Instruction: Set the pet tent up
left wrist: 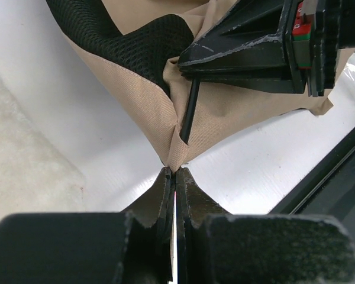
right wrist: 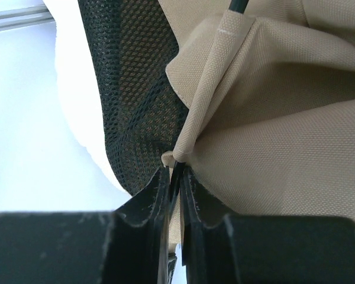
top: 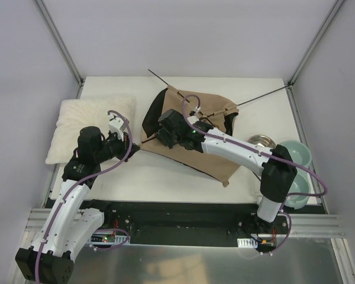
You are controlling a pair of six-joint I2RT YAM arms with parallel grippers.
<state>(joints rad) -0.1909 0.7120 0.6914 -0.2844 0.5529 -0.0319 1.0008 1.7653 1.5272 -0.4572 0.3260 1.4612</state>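
Observation:
The pet tent [top: 210, 148] lies collapsed on the white table, tan fabric with black mesh lining [top: 154, 115]. Thin black poles [top: 263, 96] cross over it and stick out at the back. My left gripper [top: 134, 147] is shut on the tent's near-left corner, and the left wrist view shows the tan corner tip [left wrist: 176, 158] pinched between the fingertips [left wrist: 189, 192]. My right gripper [top: 160, 138] is just right of it, shut on a black pole end [left wrist: 189, 112] where it enters a tan fabric sleeve [right wrist: 207, 83]. The mesh lining [right wrist: 130, 89] lies beside it.
A cream fluffy pillow [top: 86, 124] lies at the left, under my left arm. A metal bowl [top: 262, 142] and two pale green bowls [top: 297, 155] [top: 300, 194] stand at the right edge. Frame posts rise at the table's back corners.

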